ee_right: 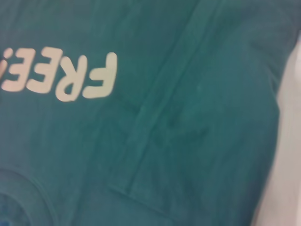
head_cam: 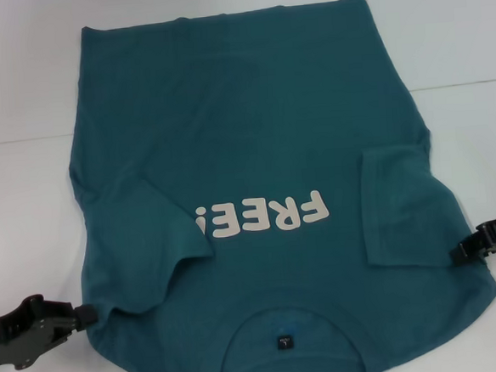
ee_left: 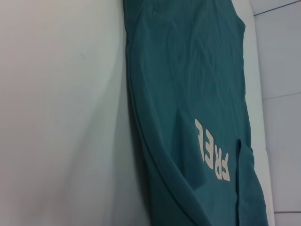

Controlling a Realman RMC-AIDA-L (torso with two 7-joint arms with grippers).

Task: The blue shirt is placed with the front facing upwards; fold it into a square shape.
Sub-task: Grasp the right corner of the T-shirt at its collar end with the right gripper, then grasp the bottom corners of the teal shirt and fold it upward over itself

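The blue shirt lies flat on the white table, front up, with the white "FREE!" lettering across the chest and the neckline and its dark label nearest me. Both sleeves are folded inward onto the chest: one on the left, one on the right. My left gripper rests at the shirt's near left shoulder edge. My right gripper sits at the right edge beside the folded sleeve. The left wrist view shows the shirt lengthwise; the right wrist view shows the shirt and the sleeve's hem.
The white table spreads bare on both sides of the shirt. A thin seam line crosses the table surface behind the right side.
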